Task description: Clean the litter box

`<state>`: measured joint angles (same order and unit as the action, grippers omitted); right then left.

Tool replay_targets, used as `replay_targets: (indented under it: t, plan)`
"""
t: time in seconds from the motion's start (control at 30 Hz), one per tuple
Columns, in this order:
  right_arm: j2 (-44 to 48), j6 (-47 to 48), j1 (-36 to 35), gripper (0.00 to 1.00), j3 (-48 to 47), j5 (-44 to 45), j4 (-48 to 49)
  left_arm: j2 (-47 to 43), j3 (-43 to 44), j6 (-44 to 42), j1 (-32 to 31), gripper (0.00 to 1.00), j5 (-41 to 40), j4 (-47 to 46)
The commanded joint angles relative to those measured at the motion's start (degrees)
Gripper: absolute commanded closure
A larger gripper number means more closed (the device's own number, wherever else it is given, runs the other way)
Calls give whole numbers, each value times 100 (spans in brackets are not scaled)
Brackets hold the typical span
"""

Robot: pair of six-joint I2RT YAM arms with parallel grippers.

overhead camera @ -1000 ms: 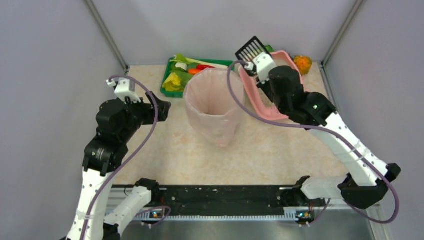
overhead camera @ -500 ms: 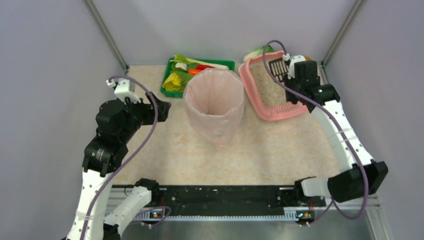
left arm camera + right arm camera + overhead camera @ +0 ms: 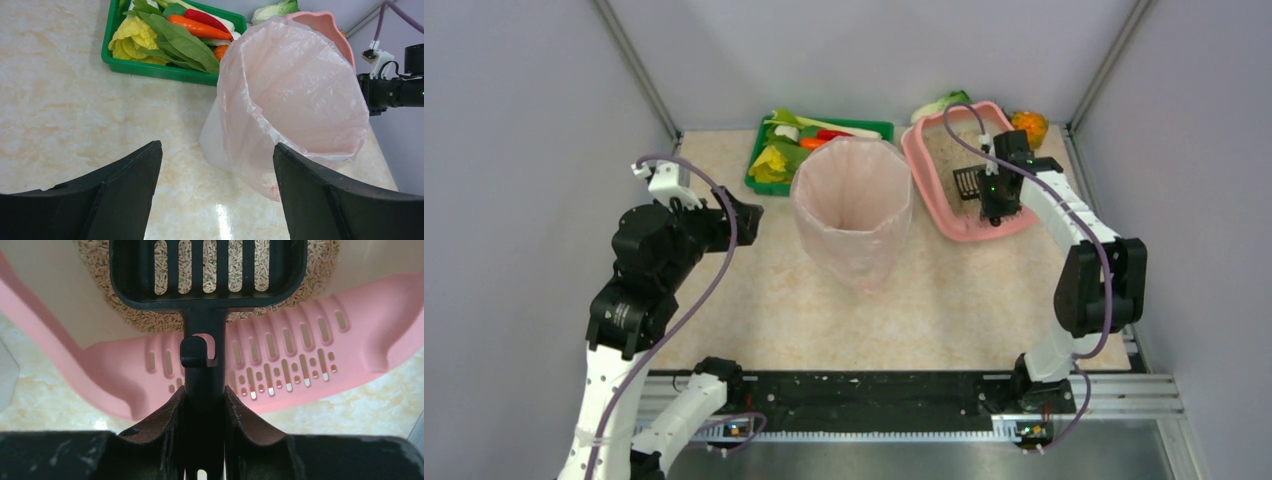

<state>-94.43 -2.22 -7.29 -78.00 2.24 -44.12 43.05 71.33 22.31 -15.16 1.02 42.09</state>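
While your left end effector (image 3: 217, 145) hangs wide open beside the bin (image 3: 852, 205), the litter box (image 3: 922, 160) sits far right on the desk (image 3: 824, 310). There your right end effector (image 3: 205, 395) clamps the scoop (image 3: 205, 315) over the litter (image 3: 320, 255); lift too fast and grains may scatter.

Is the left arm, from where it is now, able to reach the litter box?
Probably not directly. The litter box lies far right, and the tall bag-lined bin stands between it and the open left gripper. The right gripper, shut on the scoop, is over the box.
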Motion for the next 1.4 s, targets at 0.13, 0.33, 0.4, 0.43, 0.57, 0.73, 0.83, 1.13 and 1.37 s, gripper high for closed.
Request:
replay_targets:
  t: [0.13, 0.33, 0.4, 0.43, 0.57, 0.73, 0.83, 1.13, 1.37]
  plan:
    - [-559, -117, 145, 87, -495, -68, 105, -53, 33, -119, -14, 13, -204, -89]
    - [-656, -156, 153, 65, -641, -85, 19, -79, 43, -161, -14, 13, -288, -43]
    - [-659, -161, 157, 62, -667, -86, -36, -88, 40, -165, -14, 13, -295, -47]
    - [-657, -157, 153, 61, -669, -91, -59, -100, 43, -169, -14, 13, -299, -39]
    - [-617, -149, 155, 57, -680, -39, -135, -119, 31, -181, -14, 13, -314, -35]
    - [-344, -157, 151, 41, -671, 15, -167, -167, 35, -183, -9, 13, -319, -17]
    - [8, -157, 151, 3, -758, -40, -167, -203, 38, -183, -14, 13, -351, 0]
    - [1712, -644, 149, 1, -834, 850, 161, -325, 34, -174, -13, 13, -536, 32]
    - [3720, -682, 155, 1, 107, 1907, 1104, -568, 0, -224, -14, 13, -1052, 125]
